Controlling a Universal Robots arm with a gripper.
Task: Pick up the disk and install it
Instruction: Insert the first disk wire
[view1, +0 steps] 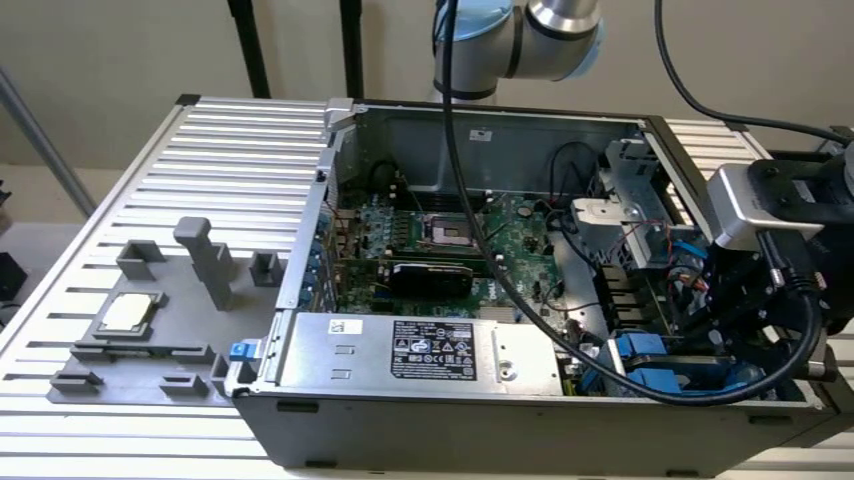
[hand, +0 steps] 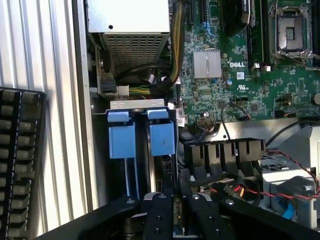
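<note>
Gripper (hand: 176, 220), jaws narrow, is over the bay at the case's (view1: 534, 430) near right, lining the blue-framed disk (hand: 161, 137) into its slot.

From my remote station: the ribbed table (view1: 240, 130) shows brushed silver metal, the computer case (view1: 400, 420) dull grey sheet metal. I note a glossy green motherboard (hand: 250, 80), bright blue plastic on the disk (hand: 161, 137), and matt black gripper (hand: 176, 220) fingers (hand: 159, 217).
</note>
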